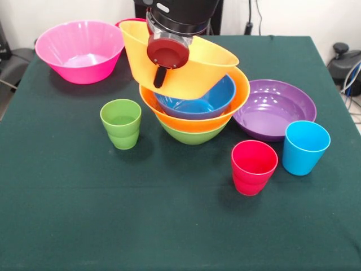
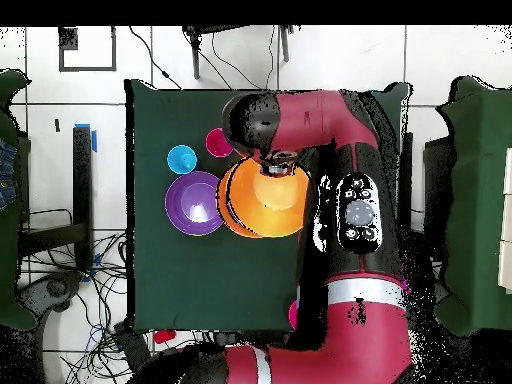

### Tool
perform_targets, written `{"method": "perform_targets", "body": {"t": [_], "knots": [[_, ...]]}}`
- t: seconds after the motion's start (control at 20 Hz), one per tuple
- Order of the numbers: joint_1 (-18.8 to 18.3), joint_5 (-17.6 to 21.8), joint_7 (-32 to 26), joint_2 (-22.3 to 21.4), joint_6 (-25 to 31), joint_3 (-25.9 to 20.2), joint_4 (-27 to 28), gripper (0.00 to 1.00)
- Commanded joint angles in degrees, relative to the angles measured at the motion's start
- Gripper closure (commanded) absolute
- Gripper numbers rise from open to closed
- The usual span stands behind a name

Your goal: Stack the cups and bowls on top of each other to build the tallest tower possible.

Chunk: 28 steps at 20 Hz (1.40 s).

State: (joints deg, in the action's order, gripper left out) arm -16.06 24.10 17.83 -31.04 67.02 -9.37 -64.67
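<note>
My gripper is shut on the near wall of a large yellow bowl, with one black finger showing outside the wall. This bowl hangs tilted over the tower, its lower edge dipping into the blue bowl. The tower is a green bowl, an orange bowl and that blue bowl, nested. Around it stand a green cup, a red cup and a light blue cup. From above, the arm covers part of the orange bowl.
A purple bowl lies right of the tower, touching it. A pink bowl stands at the far left, with a small red bowl's rim showing behind it. The green tablecloth covers the table.
</note>
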Motion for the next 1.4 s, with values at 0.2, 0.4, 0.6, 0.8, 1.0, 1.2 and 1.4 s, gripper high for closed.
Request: {"method": "perform_targets", "body": {"t": [0.2,0.4,0.6,0.8,1.0,1.2,1.4], "knots": [[-1.14,-5.11,12.52,3.72,2.91,-1.16,-4.62,1.0],[-1.76,-6.56,12.06,4.22,1.59,-0.89,-5.8,1.0],[-2.75,-9.4,12.1,4.55,1.41,-1.56,-6.95,1.0],[-2.62,-10.61,12.26,5.0,0.88,-1.28,-7.23,1.0],[-2.24,-11.17,12.37,5.9,0.39,-0.75,-6.76,1.0],[-2.27,-12.6,12.55,6.81,-0.81,-1.22,-7.16,1.0],[-1.81,-12.91,13.03,7.76,-2.43,-1.2,-6.83,1.0]]}}
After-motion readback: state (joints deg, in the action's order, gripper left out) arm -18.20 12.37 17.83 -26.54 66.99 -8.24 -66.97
